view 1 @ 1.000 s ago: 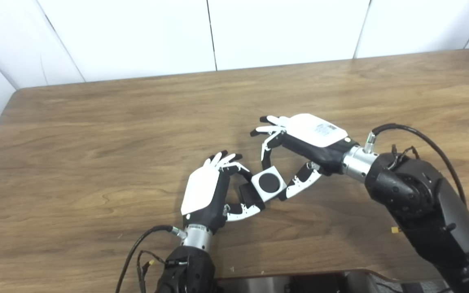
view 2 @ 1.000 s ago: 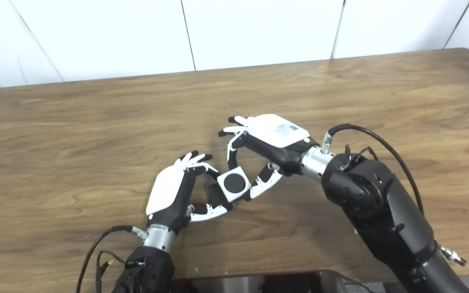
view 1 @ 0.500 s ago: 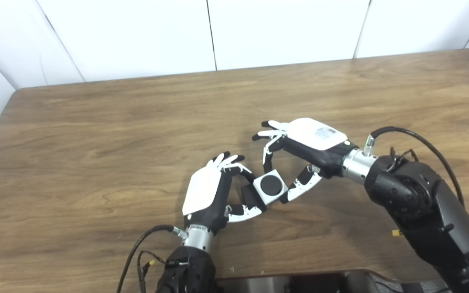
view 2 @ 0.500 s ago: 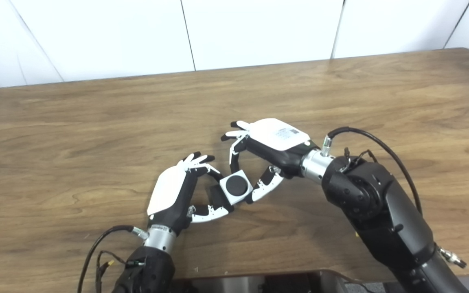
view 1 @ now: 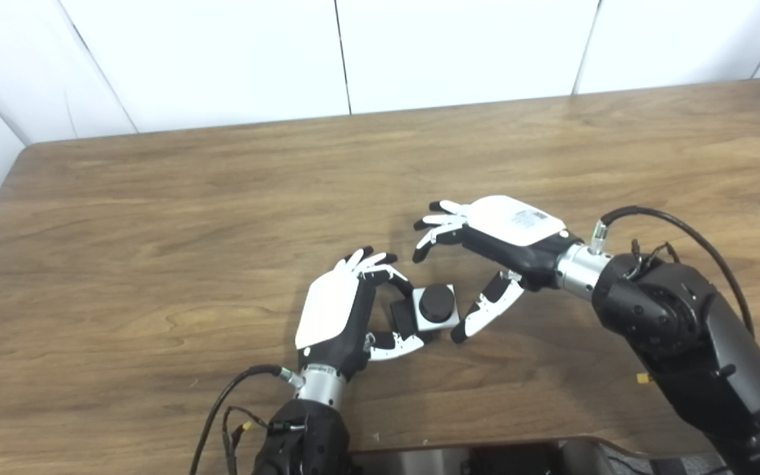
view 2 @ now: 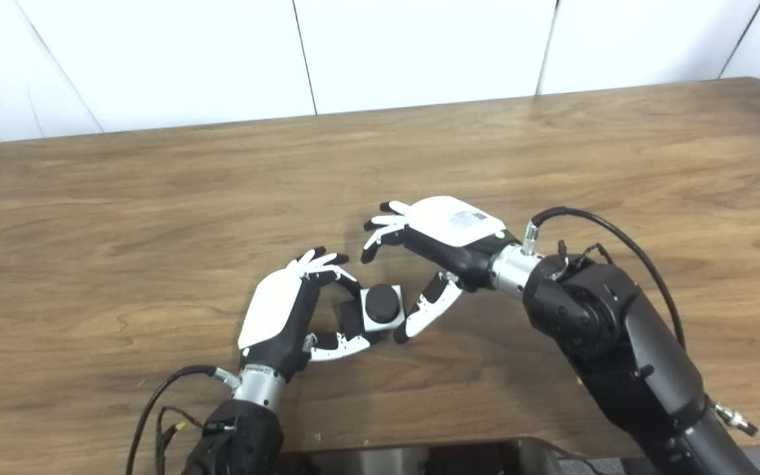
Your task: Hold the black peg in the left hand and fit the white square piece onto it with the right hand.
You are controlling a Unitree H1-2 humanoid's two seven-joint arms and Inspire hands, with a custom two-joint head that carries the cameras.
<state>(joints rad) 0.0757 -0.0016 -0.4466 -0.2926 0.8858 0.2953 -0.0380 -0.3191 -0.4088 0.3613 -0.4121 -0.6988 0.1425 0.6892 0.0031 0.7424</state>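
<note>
The white square piece [view 1: 430,324] sits on the round black peg [view 1: 437,302], whose top pokes up through its hole. The peg's black base [view 1: 401,317] is pinched between the fingers and thumb of my left hand [view 1: 337,310], low over the table. My right hand [view 1: 502,231] is open just right of the piece. Its fingers [view 1: 434,231] are spread above and behind the piece and its thumb [view 1: 482,310] is close to the piece's right edge, apart from it. The same shows in the right eye view: the piece [view 2: 375,324], left hand [view 2: 278,310], right hand [view 2: 452,227].
The brown wooden table [view 1: 156,218] runs to a white wall at the back. Its front edge lies close below the hands. A dark part of the robot's body [view 1: 485,458] shows at the bottom edge.
My right hand has let go of the white piece and spread its fingers. The piece has turned a little clockwise and gone further onto the peg. The left hand stayed put.
</note>
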